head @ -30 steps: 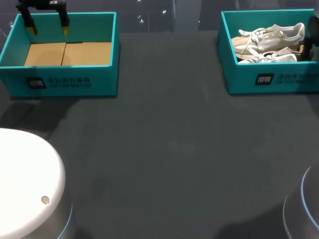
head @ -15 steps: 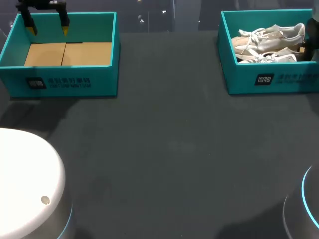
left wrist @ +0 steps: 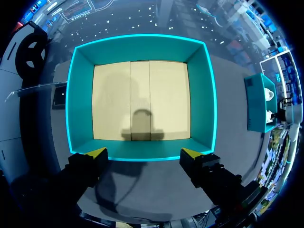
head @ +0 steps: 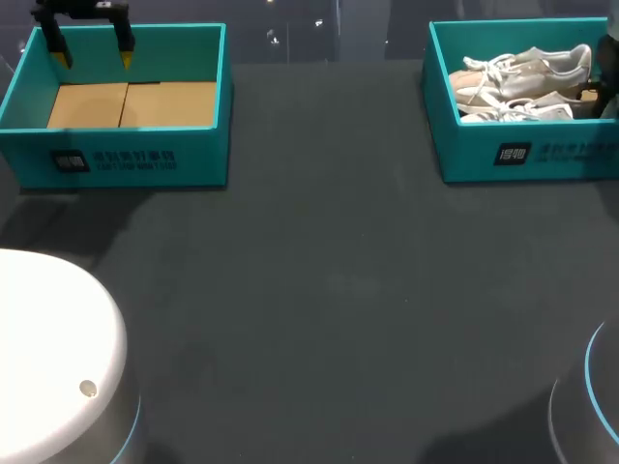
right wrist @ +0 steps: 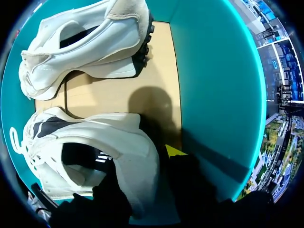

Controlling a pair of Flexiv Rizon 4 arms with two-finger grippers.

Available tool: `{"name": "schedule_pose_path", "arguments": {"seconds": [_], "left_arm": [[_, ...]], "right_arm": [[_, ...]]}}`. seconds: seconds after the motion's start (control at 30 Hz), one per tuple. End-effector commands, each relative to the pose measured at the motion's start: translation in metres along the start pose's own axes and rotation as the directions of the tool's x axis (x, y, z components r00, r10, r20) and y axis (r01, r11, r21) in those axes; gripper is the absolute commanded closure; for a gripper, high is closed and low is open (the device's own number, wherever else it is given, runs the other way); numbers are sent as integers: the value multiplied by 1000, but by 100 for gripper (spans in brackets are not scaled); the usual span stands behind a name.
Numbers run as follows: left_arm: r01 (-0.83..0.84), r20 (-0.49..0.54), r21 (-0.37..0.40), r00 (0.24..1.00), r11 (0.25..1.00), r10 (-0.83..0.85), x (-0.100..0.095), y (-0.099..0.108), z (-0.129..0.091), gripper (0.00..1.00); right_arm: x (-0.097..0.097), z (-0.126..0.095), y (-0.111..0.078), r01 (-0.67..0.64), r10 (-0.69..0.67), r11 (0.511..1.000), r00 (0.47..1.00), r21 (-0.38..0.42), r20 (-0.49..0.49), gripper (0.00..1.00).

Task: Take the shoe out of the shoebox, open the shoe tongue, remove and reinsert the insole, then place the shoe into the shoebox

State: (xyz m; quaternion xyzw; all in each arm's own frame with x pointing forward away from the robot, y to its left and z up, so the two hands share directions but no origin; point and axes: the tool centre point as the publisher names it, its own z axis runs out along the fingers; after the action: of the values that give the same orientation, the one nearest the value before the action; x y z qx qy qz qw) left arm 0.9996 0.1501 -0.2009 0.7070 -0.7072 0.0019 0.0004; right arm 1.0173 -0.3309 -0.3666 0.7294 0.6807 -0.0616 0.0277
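While the surface (head: 329,290) carries an empty left shoebox (head: 126,155), the right shoebox (head: 527,155) holds both shoes (head: 527,72), so I judge every step remains. The left hand (left wrist: 143,153) hangs wide open, holding nothing. The right hand (right wrist: 142,175) sits at one heel; it grips the shoe.

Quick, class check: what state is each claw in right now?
Left claw: open, holding nothing.
Right claw: at the heel of a shoe; closed on it, gripping.

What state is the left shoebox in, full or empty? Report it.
Empty. The left shoebox shows only bare cardboard floor in the head and left wrist views; the shoes lie in the right shoebox.
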Motion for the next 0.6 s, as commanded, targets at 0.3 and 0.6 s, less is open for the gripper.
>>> {"name": "schedule_pose_path", "arguments": {"seconds": [0.3, 0.6], "left_arm": [[0, 1, -1, 1000, 1000, 0, 0, 0, 0, 0], [0, 1, -1, 1000, 1000, 0, 0, 0, 0, 0]], "right_arm": [[-8, -17, -6, -10, 10, 1000, 1000, -16, -27, 100], [-7, -31, -5, 5, -6, 1000, 999, -26, -41, 100]]}}
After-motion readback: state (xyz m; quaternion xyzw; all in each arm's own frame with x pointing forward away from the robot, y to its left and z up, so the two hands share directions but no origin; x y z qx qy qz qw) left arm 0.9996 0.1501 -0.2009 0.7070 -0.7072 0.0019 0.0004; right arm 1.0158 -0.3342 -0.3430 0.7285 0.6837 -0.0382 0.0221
